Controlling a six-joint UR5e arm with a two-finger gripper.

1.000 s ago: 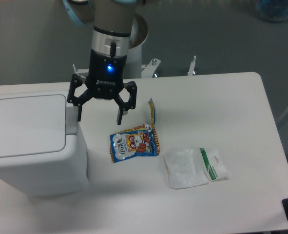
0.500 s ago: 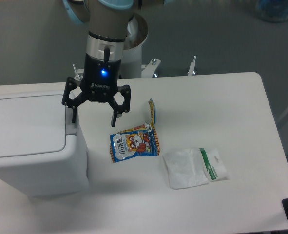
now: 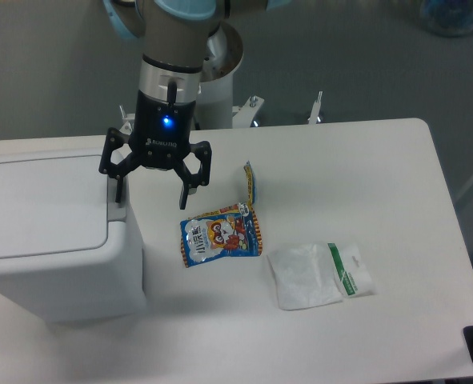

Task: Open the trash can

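The trash can [image 3: 52, 240] is a large white boxy bin at the table's left, its flat lid [image 3: 40, 204] down. A grey push-button tab [image 3: 117, 196] sits on its right edge. My gripper [image 3: 152, 192] hangs open above the bin's right edge. Its left finger [image 3: 118, 182] stands over the grey tab; whether it touches it I cannot tell. Its right finger [image 3: 186, 192] hangs over the table beside the bin. It holds nothing.
A blue snack packet [image 3: 219, 234] lies right of the bin, a small blue-yellow packet [image 3: 251, 181] behind it. A white pouch [image 3: 302, 276] and a green-and-white sachet [image 3: 350, 269] lie further right. The table's [image 3: 356, 160] front edge is near the bottom.
The gripper has moved left and slightly down, bringing its left finger from beside the tab to over it. The lid stays down.
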